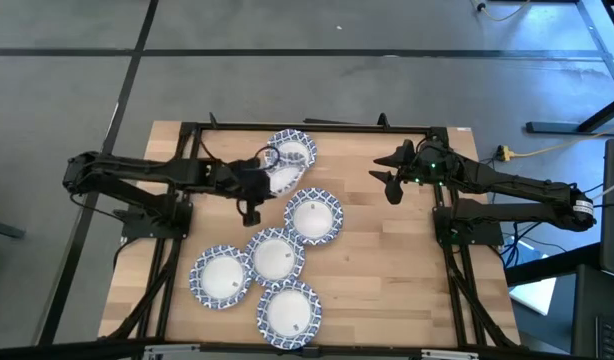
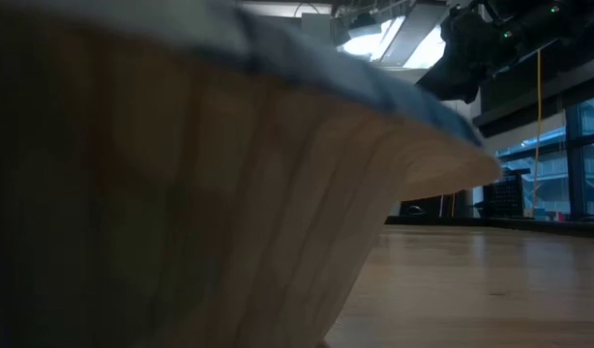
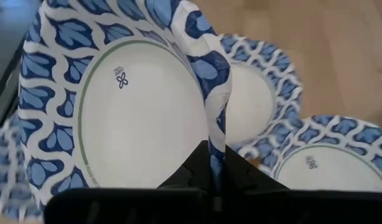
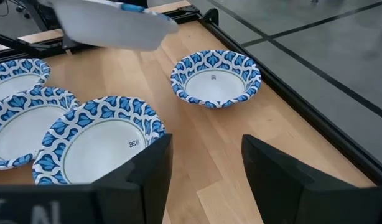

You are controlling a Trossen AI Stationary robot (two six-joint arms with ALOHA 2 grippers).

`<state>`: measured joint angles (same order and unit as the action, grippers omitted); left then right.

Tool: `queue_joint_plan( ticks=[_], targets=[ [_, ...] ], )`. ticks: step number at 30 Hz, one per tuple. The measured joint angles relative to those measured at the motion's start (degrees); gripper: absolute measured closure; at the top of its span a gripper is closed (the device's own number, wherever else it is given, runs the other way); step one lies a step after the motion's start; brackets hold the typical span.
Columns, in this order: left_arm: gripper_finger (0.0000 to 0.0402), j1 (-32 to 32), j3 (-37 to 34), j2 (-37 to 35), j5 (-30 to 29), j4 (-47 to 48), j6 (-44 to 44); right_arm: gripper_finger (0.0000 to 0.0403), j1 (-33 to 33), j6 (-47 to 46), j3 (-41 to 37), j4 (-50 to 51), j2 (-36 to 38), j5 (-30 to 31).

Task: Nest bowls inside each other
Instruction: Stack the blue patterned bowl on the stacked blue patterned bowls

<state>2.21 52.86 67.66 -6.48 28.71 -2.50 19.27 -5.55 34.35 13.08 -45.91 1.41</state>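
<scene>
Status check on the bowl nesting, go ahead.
Left end effector shut on a lifted bowl by its rim, above the far bowl. Right end effector open, waiting. Four other bowls loose, nothing blocking.

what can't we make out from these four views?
- Low view: one bowl's wall sits against the lens, blurred, hiding every other bowl and much of the table.
- High view: left gripper overlaps the held bowl; how many bowls are stacked under the far bowl is too small to tell.
- Left wrist view: the held bowl's rim hides part of the bowls behind.
- Right wrist view: right gripper, open, covers the table below.
</scene>
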Motion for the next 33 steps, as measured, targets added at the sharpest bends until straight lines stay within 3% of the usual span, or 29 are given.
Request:
queue_joint_plan(
  ticks=[9, 18, 25, 33],
  targets=[
    [0.0401, -4.9, 11.6, 15.7, -0.9, 0.3, -6.0, 0.021, 0.0, 0.0, 0.0, 0.1, 0.0, 0.0],
    [0.0401, -8.3, 17.8, 27.9, -4.8, 1.4, -5.8, 0.021, 0.0, 0.0, 0.0, 0.0, 0.0, 0.0],
    [0.0401, -9.5, 19.4, 33.0, -4.9, 1.1, -4.6, 0.021, 0.0, -0.4, 0.0, 0.0, 0.0, 0.0],
    [0.0386, -9.5, 19.4, 33.4, -4.7, 1.0, -3.9, 0.021, 0.0, -1.6, 0.0, 0.0, 0.0, 0.0]
  ],
)
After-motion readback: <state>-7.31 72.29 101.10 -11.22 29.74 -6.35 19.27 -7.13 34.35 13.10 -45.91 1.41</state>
